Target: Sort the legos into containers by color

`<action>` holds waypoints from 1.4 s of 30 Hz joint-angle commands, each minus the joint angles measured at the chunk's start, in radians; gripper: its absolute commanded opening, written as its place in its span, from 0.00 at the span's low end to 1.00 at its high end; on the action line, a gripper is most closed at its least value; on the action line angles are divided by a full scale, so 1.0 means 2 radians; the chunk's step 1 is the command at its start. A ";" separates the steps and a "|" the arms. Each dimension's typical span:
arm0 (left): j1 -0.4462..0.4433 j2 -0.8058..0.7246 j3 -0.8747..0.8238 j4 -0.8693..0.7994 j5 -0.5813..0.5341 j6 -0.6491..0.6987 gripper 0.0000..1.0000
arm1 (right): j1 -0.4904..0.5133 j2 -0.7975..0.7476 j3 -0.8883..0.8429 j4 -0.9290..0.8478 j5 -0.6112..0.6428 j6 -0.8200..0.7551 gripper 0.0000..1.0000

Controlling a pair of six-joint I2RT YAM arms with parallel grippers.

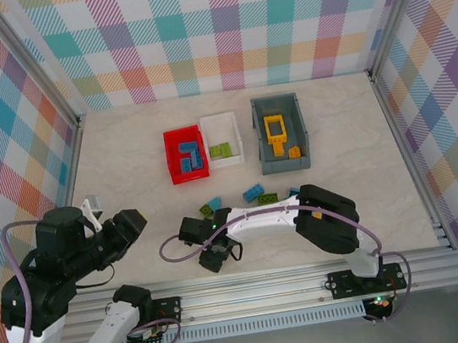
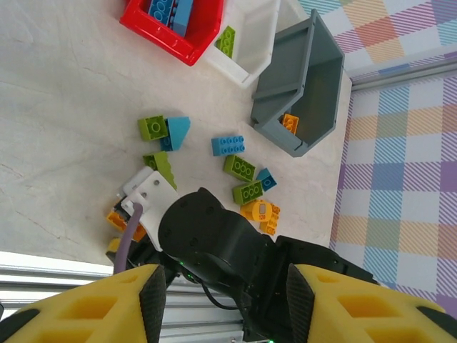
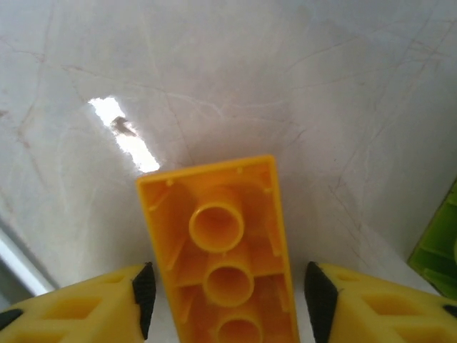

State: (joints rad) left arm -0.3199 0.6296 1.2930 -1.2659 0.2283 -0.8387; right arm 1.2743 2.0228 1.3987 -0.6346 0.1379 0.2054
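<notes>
Near front edge of table (image 3: pixel 335 78), yellow brick (image 3: pixel 214 214) lies hollow side to camera betw. fingers of R gripper (image 3: pixel 228 277), long axis running straight out from palm, fingers spread w/ slim gaps each side, not yet pinching; L gripper (image 2: pixel 226 286) spread, empty, farther off.

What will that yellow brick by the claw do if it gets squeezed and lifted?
Probably stiff: the yellow brick looks like hard moulded plastic. Likely light, since its underside is hollow with just tubes. Its smooth walls might slip between the fingers of the right claw; flat sides mean it shouldn't roll.
</notes>
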 commanded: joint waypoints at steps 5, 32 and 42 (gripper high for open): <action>0.000 -0.006 0.006 -0.004 0.017 -0.011 0.50 | -0.003 -0.006 0.011 0.009 0.015 0.010 0.37; -0.225 0.335 0.023 0.410 -0.050 -0.006 0.45 | -0.400 -0.035 0.228 -0.206 0.175 0.118 0.32; -0.252 0.355 0.013 0.442 -0.080 0.004 0.45 | -0.427 0.136 0.400 -0.281 0.218 0.135 0.34</action>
State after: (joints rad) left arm -0.8143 1.3655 1.3083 -0.4175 0.1097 -0.8616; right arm 0.4274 2.2620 2.1384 -1.1011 0.5232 0.4484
